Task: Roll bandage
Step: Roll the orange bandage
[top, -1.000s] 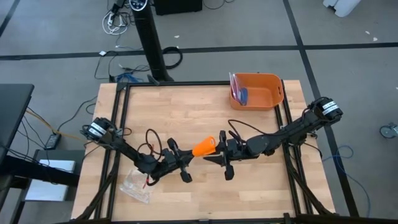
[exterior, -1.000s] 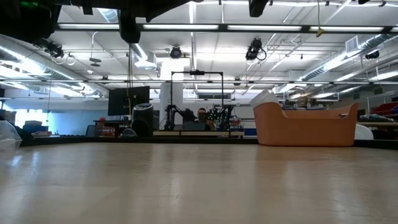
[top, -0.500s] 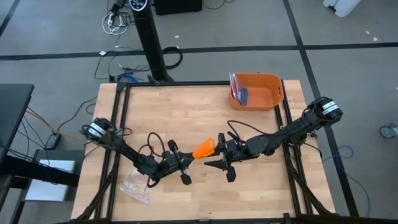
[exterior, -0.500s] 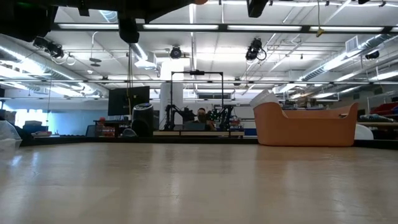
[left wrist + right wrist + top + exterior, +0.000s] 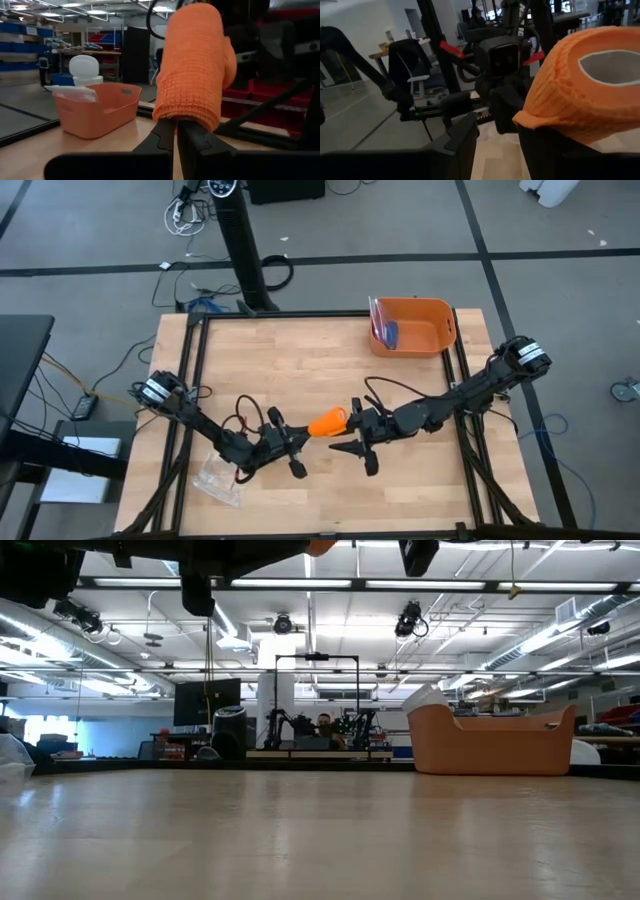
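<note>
The bandage [image 5: 327,422], a rolled orange cylinder, hangs above mid-table between your two arms. Your left gripper [image 5: 176,131] pinches its lower edge with fingers nearly closed; your right gripper [image 5: 357,432] stands wide beside it, likely placed to turn the roll.

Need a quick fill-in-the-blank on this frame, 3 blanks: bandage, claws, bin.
1. The orange bandage hangs between the left claw and the ____ claw.
2. The left claw's fingers are shut on the bandage's ____ edge.
3. The orange bin sits at the table's far ____ corner in the high view.

Missing words: right; lower; right
</note>
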